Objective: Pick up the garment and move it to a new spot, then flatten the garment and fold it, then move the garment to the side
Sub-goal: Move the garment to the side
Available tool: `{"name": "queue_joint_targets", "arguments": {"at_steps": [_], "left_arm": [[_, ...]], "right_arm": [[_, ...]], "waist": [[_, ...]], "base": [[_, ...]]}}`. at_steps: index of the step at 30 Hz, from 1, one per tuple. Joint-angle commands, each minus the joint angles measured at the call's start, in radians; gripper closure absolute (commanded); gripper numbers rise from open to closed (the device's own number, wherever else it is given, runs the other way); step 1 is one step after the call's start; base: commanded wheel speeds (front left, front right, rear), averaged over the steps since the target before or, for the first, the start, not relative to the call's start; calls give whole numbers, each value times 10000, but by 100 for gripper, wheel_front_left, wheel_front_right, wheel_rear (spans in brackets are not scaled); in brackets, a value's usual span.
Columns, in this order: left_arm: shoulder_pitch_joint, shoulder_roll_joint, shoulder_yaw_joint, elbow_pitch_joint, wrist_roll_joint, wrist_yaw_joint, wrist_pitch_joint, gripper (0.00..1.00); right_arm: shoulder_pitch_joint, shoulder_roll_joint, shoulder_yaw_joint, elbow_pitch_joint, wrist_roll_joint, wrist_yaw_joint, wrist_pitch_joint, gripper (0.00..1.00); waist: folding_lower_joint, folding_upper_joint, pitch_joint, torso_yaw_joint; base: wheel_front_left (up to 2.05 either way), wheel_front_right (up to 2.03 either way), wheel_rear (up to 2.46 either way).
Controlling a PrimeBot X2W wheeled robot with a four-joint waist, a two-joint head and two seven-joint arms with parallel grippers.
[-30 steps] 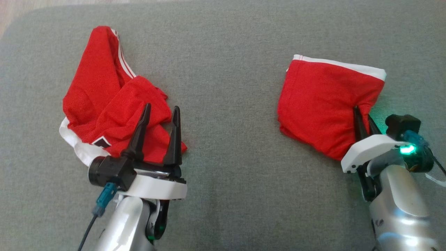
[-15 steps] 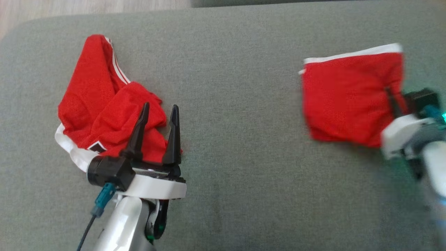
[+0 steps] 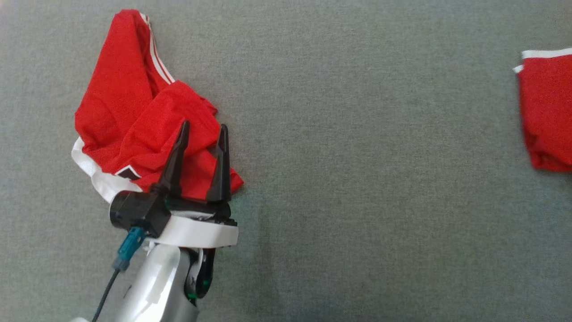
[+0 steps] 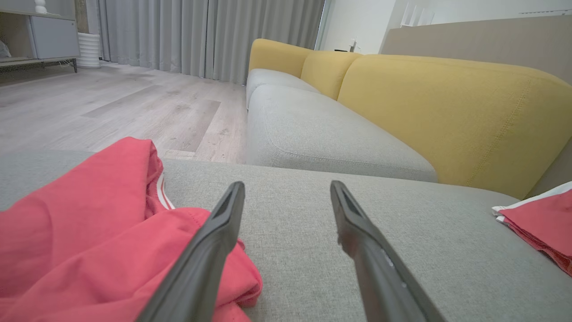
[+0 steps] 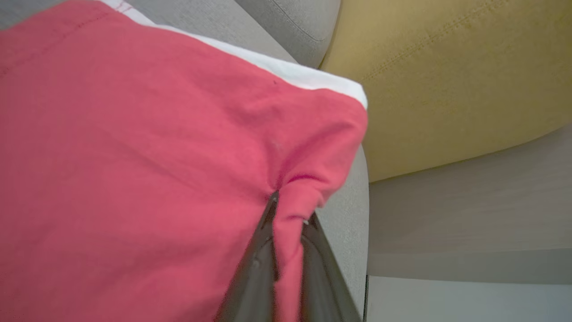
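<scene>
The right gripper [image 5: 290,210] is pinching a bunched bit of cloth at the edge of the folded red garment [image 5: 134,156], its two dark fingers closed tight on it. That garment [image 3: 547,112] is sitting at the right end of the grey cushion [image 3: 357,179], with its white band running along the far side, close to the yellow sofa back [image 5: 447,67]. The left gripper [image 3: 203,126] is standing wide open and holding nothing, its fingers pointing away over the near right part of a crumpled red garment [image 3: 129,116] that is lying at the left end of the cushion. The two garments are lying well apart, with bare grey fabric showing between them.
</scene>
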Motion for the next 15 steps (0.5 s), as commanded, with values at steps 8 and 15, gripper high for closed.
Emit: {"name": "queue_joint_targets", "arguments": {"at_steps": [8, 15], "left_arm": [[-585, 47, 258, -419, -174, -33, -65, 0], [-783, 47, 783, -394, -75, -116, -65, 0]], "right_arm": [[227, -624, -1141, -537, -304, 33, 651, 100], [260, -288, -1763, -1202, -524, 33, 1028, 100]], "waist": [[-2, 0, 340, 49], [-2, 0, 509, -25]], "base": [[0, 0, 0], [0, 0, 0]]}}
